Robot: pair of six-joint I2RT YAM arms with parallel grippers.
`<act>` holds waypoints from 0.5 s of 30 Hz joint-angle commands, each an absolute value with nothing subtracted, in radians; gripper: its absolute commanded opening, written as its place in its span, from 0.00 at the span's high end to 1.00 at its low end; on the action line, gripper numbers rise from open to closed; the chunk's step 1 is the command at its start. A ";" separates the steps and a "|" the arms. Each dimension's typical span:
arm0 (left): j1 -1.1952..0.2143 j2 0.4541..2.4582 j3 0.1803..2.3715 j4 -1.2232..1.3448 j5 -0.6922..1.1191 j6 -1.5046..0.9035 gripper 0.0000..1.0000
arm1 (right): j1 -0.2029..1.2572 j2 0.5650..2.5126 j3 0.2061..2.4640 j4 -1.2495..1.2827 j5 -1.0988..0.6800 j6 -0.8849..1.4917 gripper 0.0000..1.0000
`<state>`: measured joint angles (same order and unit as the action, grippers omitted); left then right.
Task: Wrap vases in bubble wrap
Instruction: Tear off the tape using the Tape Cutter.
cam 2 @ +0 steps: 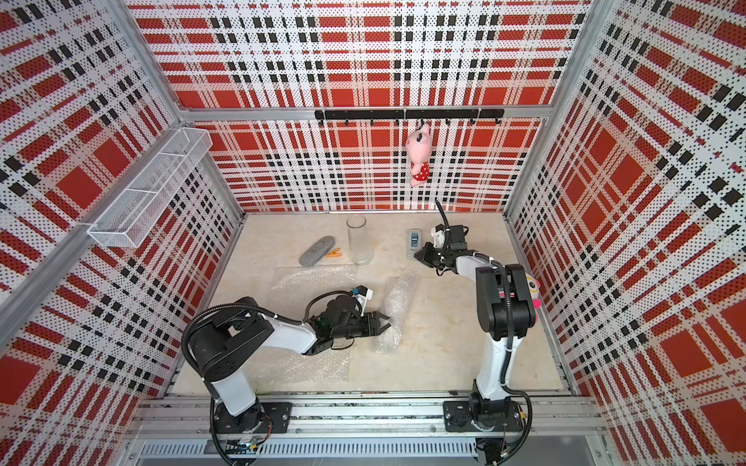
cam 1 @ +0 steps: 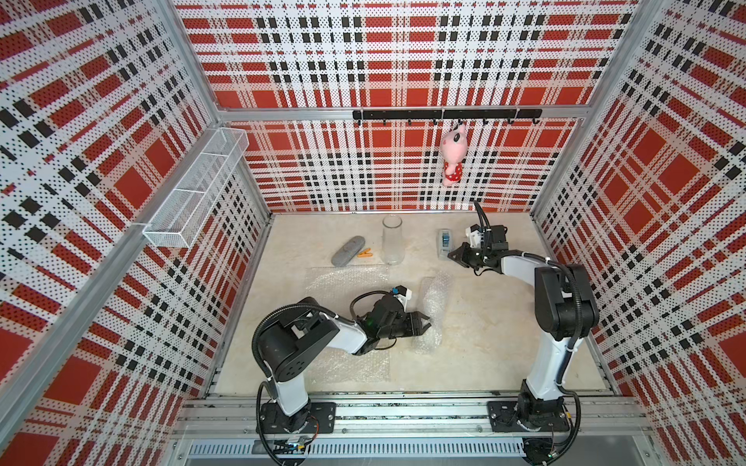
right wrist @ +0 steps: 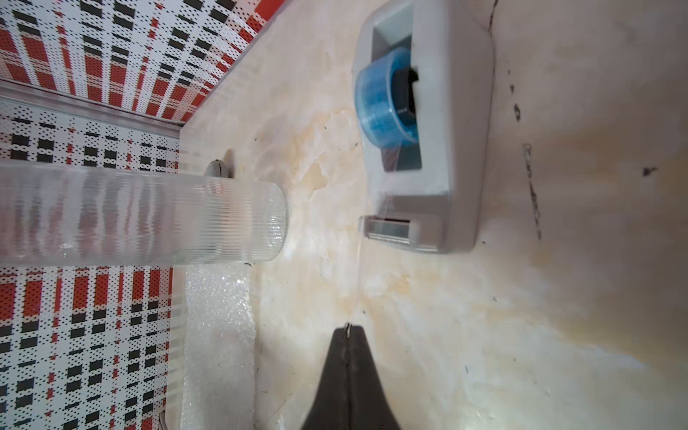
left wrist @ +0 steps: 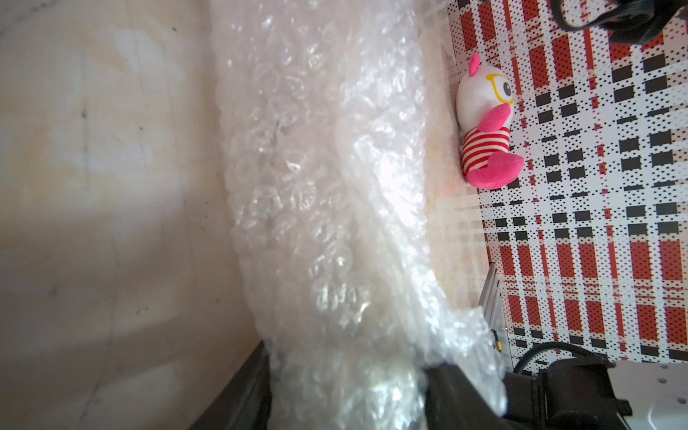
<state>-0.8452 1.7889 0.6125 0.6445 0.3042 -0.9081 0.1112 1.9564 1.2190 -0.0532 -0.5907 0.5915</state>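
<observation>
Plastic bubble wrap is doing most of the work in this shot. The left end effector (cam 1: 426, 321) sits low in the middle of the frame in both top views. It's clamped on a bundle (cam 1: 434, 308) of wrap lying on the table (cam 1: 504, 343). In the left wrist view the black fingers (left wrist: 458, 394) sit on either side of the bundle, with plastic bunched up between them. Something pale shows through the bubbles, but I can't tell what it is. A flat sheet (cam 1: 347, 282) of wrap lies spread under the left arm, left of the bundle and not touching it.

The glass vase (cam 1: 392, 240) stands upright in the upper middle of the frame, bare, just beside the sheet's upper right corner. A grey case (cam 1: 348, 251) and a small orange thing (cam 1: 365, 253) lie to its left.

The right end effector (cam 1: 453, 255) is to the right of the vase, right next to the grey dispenser (cam 1: 444, 242). Its tips are pressed together. In the right wrist view a thin strand of clear tape (right wrist: 356, 279) runs from the cutter down to the tips, so it's pinching the tape. A blue roll (right wrist: 383, 100) sits in the dispenser.
</observation>
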 commanded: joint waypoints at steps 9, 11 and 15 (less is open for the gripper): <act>-0.856 1.827 0.601 0.520 0.296 -0.888 0.68 | 0.123 1.972 1.185 -0.068 -0.561 0.511 1.00; -0.856 1.831 0.603 0.519 0.298 -0.887 0.69 | 0.123 1.979 1.186 -0.070 -0.556 0.509 1.00; -0.857 1.833 0.601 0.518 0.299 -0.887 0.69 | 0.122 1.990 1.185 -0.087 -0.499 0.501 1.00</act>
<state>-0.8452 1.7889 0.6125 0.6445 0.3050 -0.9081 0.1162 1.9694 1.1938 -0.0631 -0.5491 0.5274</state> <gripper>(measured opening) 0.573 0.043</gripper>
